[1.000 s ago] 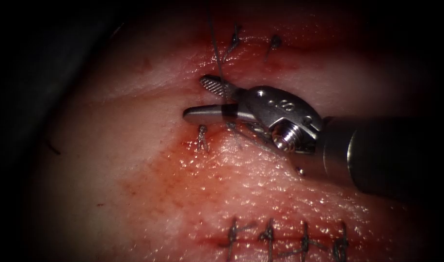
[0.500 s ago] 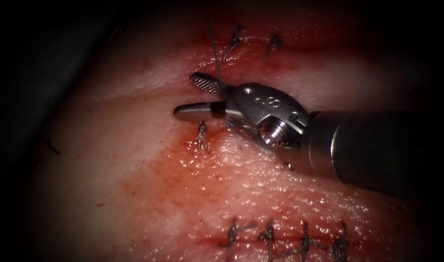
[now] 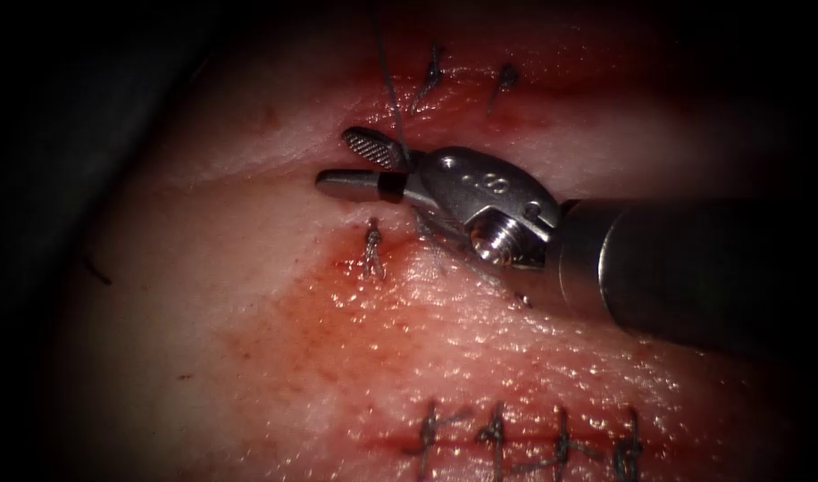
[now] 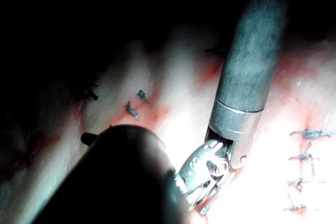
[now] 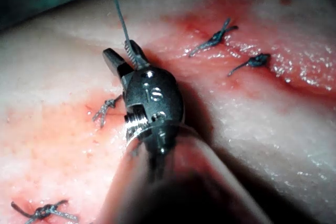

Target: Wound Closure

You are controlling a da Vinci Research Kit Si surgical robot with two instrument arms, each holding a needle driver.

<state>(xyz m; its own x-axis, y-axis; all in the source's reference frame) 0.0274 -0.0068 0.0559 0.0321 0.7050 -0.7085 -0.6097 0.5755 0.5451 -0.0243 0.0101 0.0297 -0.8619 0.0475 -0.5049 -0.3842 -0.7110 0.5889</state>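
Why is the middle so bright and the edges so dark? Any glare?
Endoscope view: light pools on the tissue, edges fall black; glints on the wet red fluid and the right tool, whose open jaws straddle the thread, holding nothing. Right wrist view: that tool casts a shadow on the tissue.

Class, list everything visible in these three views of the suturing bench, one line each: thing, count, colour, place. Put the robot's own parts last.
Tissue: one piece, pale pink, under everything.
Red fluid: patches, red, around the stitched cuts.
Thread: one strand, grey, running up from between the right tool's jaws.
Upper knots: two, dark grey, above the right tool in the endoscope view.
Single knot: one, dark grey, just below the jaws.
Stitch row: four, dark grey, along the lower closed cut.
Needle: cannot make one out.
Right tool: one, silver, entering from the right, jaws open with the thread between them, holding nothing firmly.
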